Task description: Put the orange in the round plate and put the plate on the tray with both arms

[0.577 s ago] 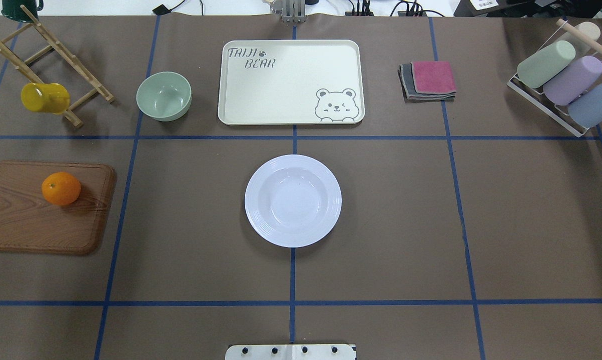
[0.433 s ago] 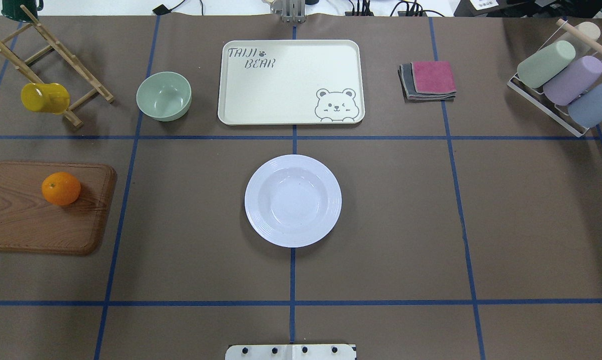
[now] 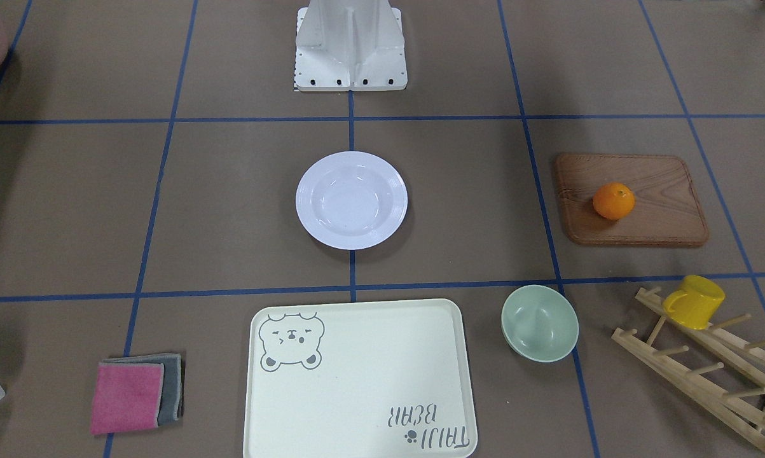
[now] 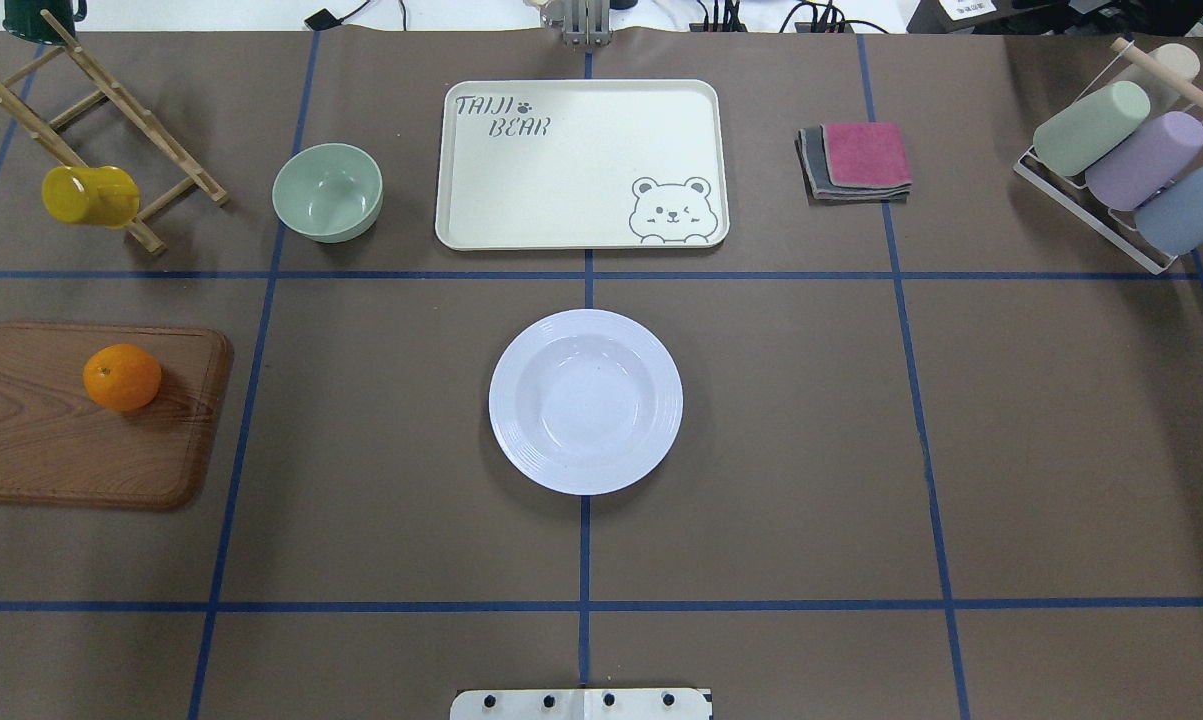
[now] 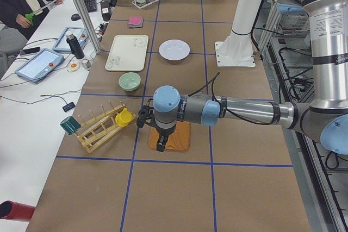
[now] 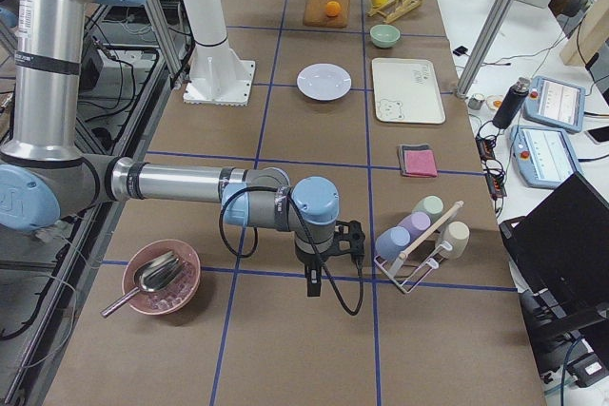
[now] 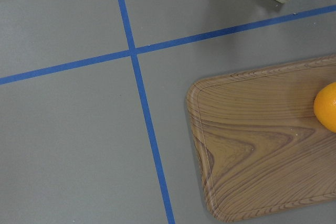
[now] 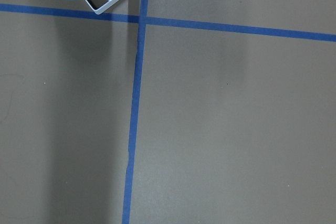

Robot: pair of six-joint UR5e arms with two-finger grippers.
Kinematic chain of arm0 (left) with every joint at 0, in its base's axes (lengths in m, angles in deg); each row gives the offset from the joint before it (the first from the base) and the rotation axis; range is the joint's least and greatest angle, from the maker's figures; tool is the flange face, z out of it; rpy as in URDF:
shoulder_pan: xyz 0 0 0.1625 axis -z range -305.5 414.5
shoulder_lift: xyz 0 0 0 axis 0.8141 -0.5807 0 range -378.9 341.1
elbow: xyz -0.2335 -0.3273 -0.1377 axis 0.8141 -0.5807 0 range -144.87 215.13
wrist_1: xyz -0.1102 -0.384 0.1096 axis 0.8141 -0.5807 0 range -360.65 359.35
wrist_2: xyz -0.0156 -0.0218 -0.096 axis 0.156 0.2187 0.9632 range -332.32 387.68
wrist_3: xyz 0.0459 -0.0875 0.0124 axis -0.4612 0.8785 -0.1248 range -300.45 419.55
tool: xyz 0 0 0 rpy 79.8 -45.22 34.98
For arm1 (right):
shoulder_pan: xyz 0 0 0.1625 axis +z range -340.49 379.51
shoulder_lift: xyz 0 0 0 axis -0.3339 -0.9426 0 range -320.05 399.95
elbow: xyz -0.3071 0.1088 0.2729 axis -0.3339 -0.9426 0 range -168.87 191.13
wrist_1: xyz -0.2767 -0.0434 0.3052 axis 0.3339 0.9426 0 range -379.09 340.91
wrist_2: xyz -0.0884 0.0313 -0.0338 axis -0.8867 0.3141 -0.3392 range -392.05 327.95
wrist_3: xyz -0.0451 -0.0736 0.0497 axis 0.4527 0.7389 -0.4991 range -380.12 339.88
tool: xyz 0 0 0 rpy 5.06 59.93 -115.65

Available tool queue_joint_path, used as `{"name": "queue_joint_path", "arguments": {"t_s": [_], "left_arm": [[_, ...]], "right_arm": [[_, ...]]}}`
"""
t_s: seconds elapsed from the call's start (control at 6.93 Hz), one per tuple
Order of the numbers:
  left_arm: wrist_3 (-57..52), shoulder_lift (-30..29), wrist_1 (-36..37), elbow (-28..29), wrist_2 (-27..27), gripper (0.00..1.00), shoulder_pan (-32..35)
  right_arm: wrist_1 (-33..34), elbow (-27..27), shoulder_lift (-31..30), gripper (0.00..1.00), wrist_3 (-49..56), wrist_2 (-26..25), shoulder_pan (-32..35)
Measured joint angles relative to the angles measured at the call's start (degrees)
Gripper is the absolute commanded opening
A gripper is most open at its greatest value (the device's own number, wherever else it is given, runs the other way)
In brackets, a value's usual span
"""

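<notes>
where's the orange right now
In the overhead view the orange sits on the wooden board at the view's left edge, on the robot's left side, well left of the plate and nearer the robot than the yellow mug.

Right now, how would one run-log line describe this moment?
orange: on board | plate: empty, off tray | tray: empty | left gripper: near board, open, empty | right gripper: open, empty

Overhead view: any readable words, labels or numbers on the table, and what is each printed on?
"TAIJI BEAR": on the large cream rectangular tray, with a small paw mark after TAIJI.
White paper slip beyond the table's far edge: print too small to read.
Nothing else is legible.
</notes>
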Motion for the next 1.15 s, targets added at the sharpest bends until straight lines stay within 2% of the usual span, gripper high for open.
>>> {"name": "queue_joint_path", "arguments": {"t_s": [0.43, 0.72, 0.87, 1.15], "left_arm": [[0.2, -4.4, -10.3, 2.1, 0.9, 0.99, 0.0], [9.2, -6.2, -16.0, 3.3, 5.4, 0.99, -3.2], [18.1, -7.2, -20.1, 3.5, 3.9, 0.99, -7.5], [33.2, -8.1, -25.8, 3.7, -7.9, 0.99, -19.9]], "right_arm": [[-4.0, 3.8, 1.2, 1.00, -1.6, 1.1, -0.6], [-9.3, 4.8, 1.3, 1.00, -9.8, 1.6, -4.5], [-14.1, 5.0, 1.2, 1.00, -17.5, 1.4, -7.9], [-20.9, 5.2, 0.9, 1.00, -29.4, -0.4, -13.6]]}}
